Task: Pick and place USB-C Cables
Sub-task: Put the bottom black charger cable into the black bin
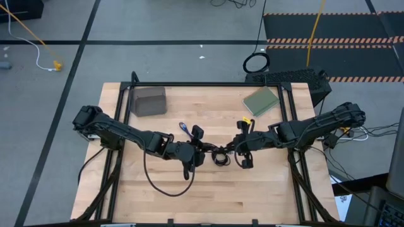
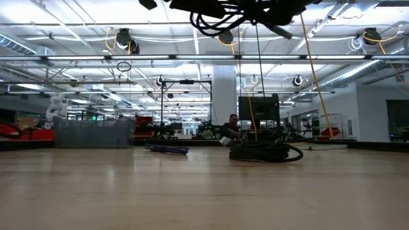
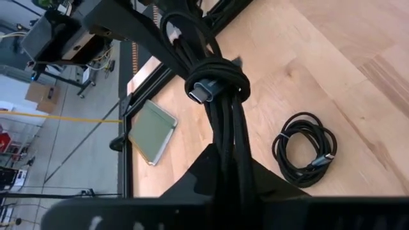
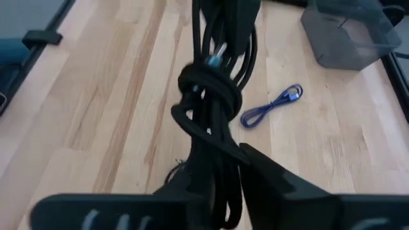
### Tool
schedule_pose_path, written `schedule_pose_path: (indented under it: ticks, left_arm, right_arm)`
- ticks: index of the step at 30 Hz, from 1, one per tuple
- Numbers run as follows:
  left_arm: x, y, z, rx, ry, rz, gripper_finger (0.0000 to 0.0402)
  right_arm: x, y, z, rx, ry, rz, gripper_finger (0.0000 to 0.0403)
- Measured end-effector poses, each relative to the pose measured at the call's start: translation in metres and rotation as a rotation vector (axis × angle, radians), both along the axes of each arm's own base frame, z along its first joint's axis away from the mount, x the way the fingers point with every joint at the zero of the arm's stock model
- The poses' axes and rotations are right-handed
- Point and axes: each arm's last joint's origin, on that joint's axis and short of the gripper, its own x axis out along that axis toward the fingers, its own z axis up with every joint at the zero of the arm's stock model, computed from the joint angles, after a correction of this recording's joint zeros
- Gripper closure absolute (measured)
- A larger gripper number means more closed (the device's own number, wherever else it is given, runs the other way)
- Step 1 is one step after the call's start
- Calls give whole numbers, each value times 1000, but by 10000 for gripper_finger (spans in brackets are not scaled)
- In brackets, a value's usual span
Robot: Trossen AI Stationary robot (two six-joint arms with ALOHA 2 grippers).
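Note:
One black USB-C cable [image 3: 214,83], a bundle wound about with its own end, is held between both grippers above the table's middle. My left gripper [image 1: 205,151] and my right gripper [image 1: 235,148] face each other, the left shut on one end of it, the right opening at the other. It also shows in the right wrist view [image 4: 208,89]. A second black coiled cable [image 3: 305,148] lies flat on the table below; it also shows in the low view [image 2: 265,152]. The blue-purple cable [image 4: 271,107] lies flat on the table toward the far left; it also shows in the high view [image 1: 185,128]. My left gripper pinches the bundled strands at one end of the black cable [image 3: 229,150] between its two fingers, with the fingers lying along the bundle. The cable runs straight on to the other gripper, clear of the table. The wrapped part with a plug [image 3: 203,92] sits just past the fingers. My right gripper is opening around the bundled strands at the cable's other end [image 4: 208,150] between its two fingers, coming level from the table's right and lying along the bundle. The cable is clear of the table. Its wrapped part [image 4: 208,86] sits between the two grippers.
A grey bin [image 1: 148,101] stands at the table's far left and a green pad [image 1: 261,101] lies at the far right. A larger black ring-shaped loop [image 1: 256,62] lies on the floor beyond the table. The near half of the table is bare wood [image 1: 208,195].

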Motion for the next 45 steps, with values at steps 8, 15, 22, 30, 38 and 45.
schedule_pose_path:
  ticks: [8, 15, 22, 30, 38, 45]
  left_arm:
    - [-2, 0, 2, -7, 2, 4, 358]
    - [-3, 1, 0, -2, 24, 10, 382]
    - [-3, 1, 0, 4, 21, 26, 365]
    - [-11, -2, 6, 11, 23, 37, 381]
    - [-37, 0, 23, -50, 31, 127, 367]
    - [-65, 5, 33, -68, 91, 215, 381]
  right_arm:
    - [-3, -1, 1, 0, 7, 1, 261]
    - [-19, -4, 13, -7, -23, -65, 217]
    - [-35, -3, 23, -40, -64, -107, 208]
    - [-44, -3, 25, -24, -48, -111, 208]
    - [-46, -4, 26, -26, -44, -111, 208]
    - [-47, -4, 26, -33, -43, -105, 208]
